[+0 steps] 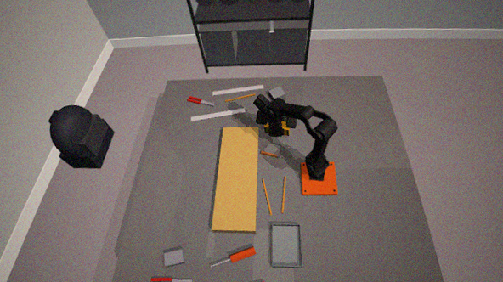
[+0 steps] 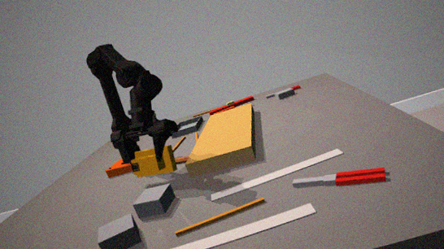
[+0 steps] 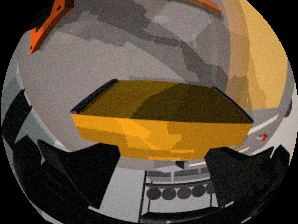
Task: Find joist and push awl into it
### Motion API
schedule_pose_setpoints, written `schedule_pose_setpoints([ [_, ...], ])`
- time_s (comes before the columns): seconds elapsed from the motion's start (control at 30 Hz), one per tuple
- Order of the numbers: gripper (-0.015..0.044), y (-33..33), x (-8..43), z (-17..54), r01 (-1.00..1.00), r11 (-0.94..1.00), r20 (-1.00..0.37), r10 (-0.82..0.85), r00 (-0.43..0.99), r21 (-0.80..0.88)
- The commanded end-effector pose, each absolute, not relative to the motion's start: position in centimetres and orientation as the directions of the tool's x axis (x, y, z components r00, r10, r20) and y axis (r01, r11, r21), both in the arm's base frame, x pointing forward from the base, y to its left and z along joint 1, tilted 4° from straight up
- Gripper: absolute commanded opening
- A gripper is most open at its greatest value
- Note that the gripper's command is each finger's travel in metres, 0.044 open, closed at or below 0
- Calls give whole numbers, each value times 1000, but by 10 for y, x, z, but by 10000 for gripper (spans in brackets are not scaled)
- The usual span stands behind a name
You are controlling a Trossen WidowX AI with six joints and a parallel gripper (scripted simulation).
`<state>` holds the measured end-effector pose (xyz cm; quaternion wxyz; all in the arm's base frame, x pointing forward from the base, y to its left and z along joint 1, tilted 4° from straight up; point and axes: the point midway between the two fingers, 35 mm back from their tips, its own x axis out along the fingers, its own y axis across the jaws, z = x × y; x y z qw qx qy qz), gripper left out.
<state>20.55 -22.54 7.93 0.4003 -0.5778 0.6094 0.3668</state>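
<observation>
1. fingers (image 1: 277, 124) (image 2: 145, 158): clamped on the yellow stud finder (image 1: 288, 131) (image 2: 154, 162) (image 3: 162, 134).
2. stud finder: raised above the worktop (image 1: 363, 153) (image 2: 288, 134) (image 3: 50, 80), beside the panel's (image 1: 236, 180) (image 2: 224, 134) (image 3: 262, 65) end.
3. tray (image 1: 299, 245) (image 2: 187, 127): on the worktop, apart from the stud finder.

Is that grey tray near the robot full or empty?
Empty: the tray shows its bare floor inside the rim in the top view.

my gripper (image 1: 276, 127) (image 2: 147, 164) (image 3: 164, 141), shut around a yellow block, had bare table between it and the orange base plate (image 1: 319, 191) (image 2: 115, 170) (image 3: 47, 25). the raised panel (image 1: 236, 180) (image 2: 224, 134) (image 3: 265, 60) stood just beside, blocking low passage; two grey blocks sat near, one (image 2: 153, 202) nearer than the other (image 2: 119, 236).
</observation>
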Motion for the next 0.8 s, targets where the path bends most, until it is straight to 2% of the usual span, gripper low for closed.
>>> schedule_pose_setpoints([
  [0.0, 0, -226, 206, 83, -997, 70, -891, -454, -7, -28],
  [0.77, 0, -223, 207, 80, -997, 72, -810, -586, -19, -29],
])
